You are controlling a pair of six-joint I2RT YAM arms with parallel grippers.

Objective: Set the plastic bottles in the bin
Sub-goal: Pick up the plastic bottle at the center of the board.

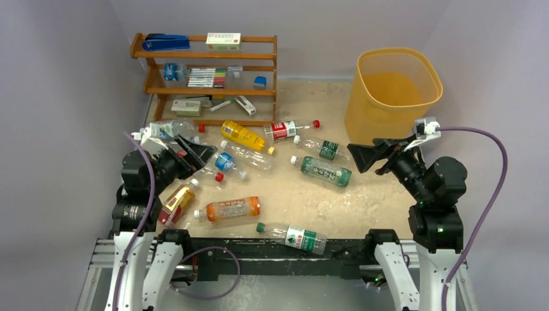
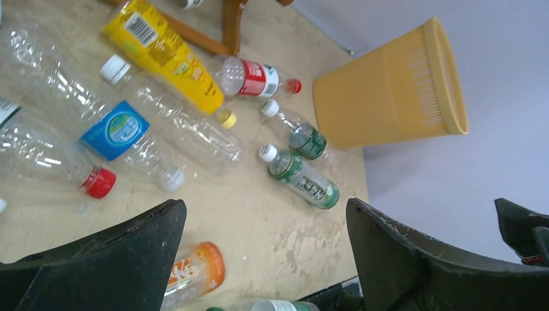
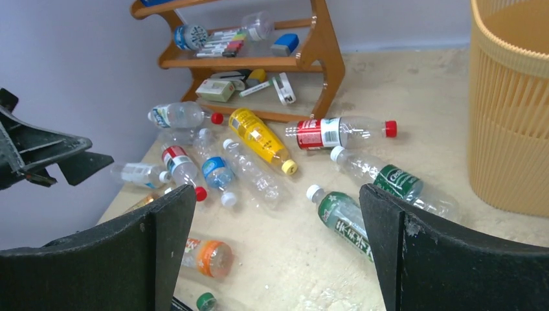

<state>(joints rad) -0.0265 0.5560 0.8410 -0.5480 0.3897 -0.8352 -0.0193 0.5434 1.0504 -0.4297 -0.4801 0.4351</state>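
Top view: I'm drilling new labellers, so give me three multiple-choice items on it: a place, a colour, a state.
1. Where does the bin stand?
A far right; B far left; C near edge, centre.
2. The nearest bottle to the arm bases has a cap of which colour?
A red; B green; C blue.
3. The left end effector and right end effector are:
A both shut; B left shut on a bottle; C both open, empty.

Answers:
1. A: the bin stands upright at the far right.
2. B: the cap is green.
3. C: both are spread wide in the wrist views, with nothing between them.
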